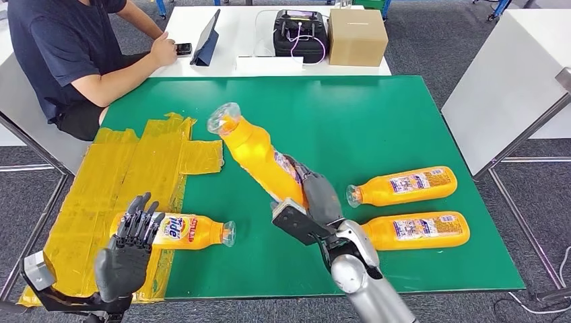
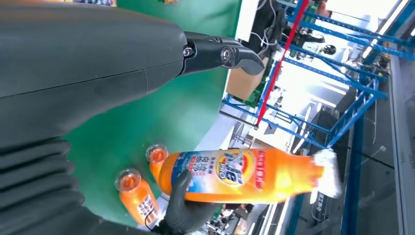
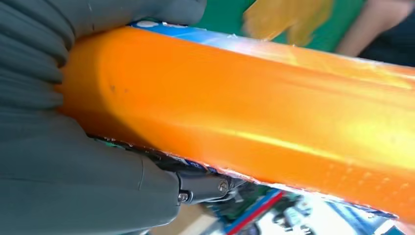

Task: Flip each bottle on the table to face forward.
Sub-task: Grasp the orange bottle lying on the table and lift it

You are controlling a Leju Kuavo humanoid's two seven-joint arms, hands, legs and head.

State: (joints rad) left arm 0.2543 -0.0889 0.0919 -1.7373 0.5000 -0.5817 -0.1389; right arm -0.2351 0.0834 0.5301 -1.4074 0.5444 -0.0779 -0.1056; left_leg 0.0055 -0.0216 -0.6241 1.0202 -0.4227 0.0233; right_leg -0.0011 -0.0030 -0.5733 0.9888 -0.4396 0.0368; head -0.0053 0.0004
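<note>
The lifted bottle (image 1: 256,151) is up off the green mat (image 1: 377,114), tilted, clear cap end pointing up and away toward the seated person (image 1: 67,54), base end down in the right hand (image 1: 316,202). That hand is wrapped round the lower body of it; the right wrist cam shows the orange side (image 3: 254,112) pressed into the palm w/ thumb and fingers (image 3: 205,188) closed round it, label edge just peeking out. Firm hold.

Three more bottles lie flat on the mat. The Tide-label bottle (image 1: 185,231) is near the front left, half on the yellow tape patch (image 1: 135,168), cap pointing right, label up. The left hand (image 1: 131,245) is at its base end, fingers spread a little, nothing in them (touching or not, can't tell from the head cam). The left wrist cam catches that hand's dark fingertip (image 2: 235,54) out in the air.

To the right of the held bottle, two bottles side by side, caps pointing left: the far one (image 1: 404,186) and the near one (image 1: 417,230), both w/ small-print labels up, close together but apart.

Beyond the mat, on the white table (image 1: 222,33): a tablet (image 1: 206,40), a black controller (image 1: 299,33), a cardboard box (image 1: 357,35), and a phone (image 1: 183,48) by the person's hand.
</note>
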